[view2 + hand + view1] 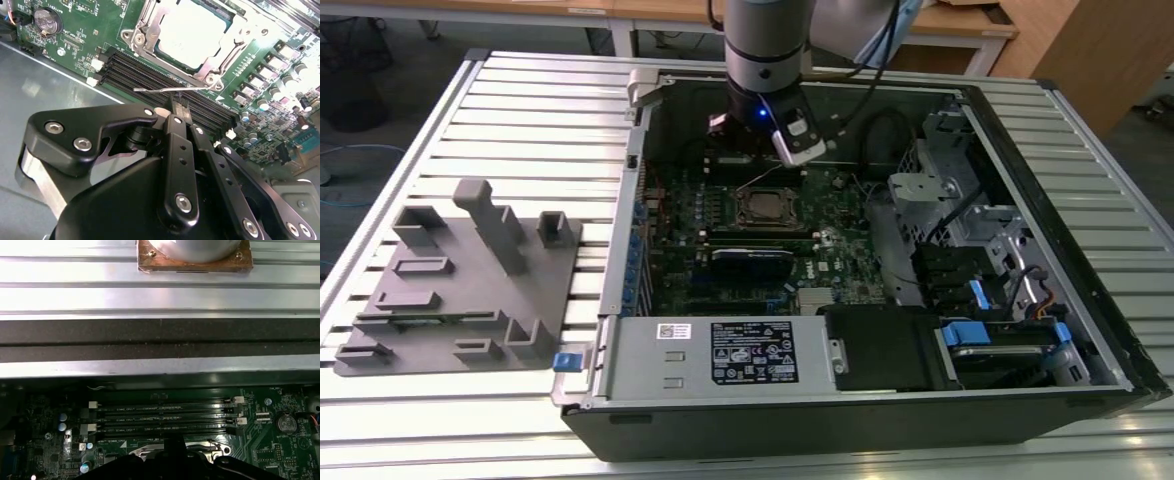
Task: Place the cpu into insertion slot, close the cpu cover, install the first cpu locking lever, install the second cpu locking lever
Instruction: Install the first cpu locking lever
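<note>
In the second wrist view the cpu [192, 30] (glare-whitened) is cut by the edge.

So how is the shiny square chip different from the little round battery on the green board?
The cpu is square; the battery is round. The cpu is far bigger than the battery. A metal cover frames the cpu, while the battery sits in a black holder. Both are silvery and sit on the green board.
</note>
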Tool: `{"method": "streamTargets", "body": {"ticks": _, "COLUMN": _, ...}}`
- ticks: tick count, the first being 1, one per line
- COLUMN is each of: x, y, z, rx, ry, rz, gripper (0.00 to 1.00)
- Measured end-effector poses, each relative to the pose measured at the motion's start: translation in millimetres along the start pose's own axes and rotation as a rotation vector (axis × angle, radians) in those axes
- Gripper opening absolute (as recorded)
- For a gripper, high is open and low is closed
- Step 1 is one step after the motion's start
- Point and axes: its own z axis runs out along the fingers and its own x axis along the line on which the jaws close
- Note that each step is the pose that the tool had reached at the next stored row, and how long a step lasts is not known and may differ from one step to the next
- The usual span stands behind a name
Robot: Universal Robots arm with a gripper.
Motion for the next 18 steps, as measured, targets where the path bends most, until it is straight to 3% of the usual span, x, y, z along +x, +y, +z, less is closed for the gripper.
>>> {"method": "streamTargets", "body": {"ticks": 9, "x": -7.8, "y": -0.6, "z": 4.6, "rx": -0.0001, "ry": 0.0001, "rz": 0.000, "gripper": 0.11}}
{"method": "streamTargets", "body": {"ticks": 18, "x": -8.4, "y": 2.5, "z": 7.9, "rx": 0.0000, "ry": 0.0001, "rz": 0.000, "gripper": 0.11}}
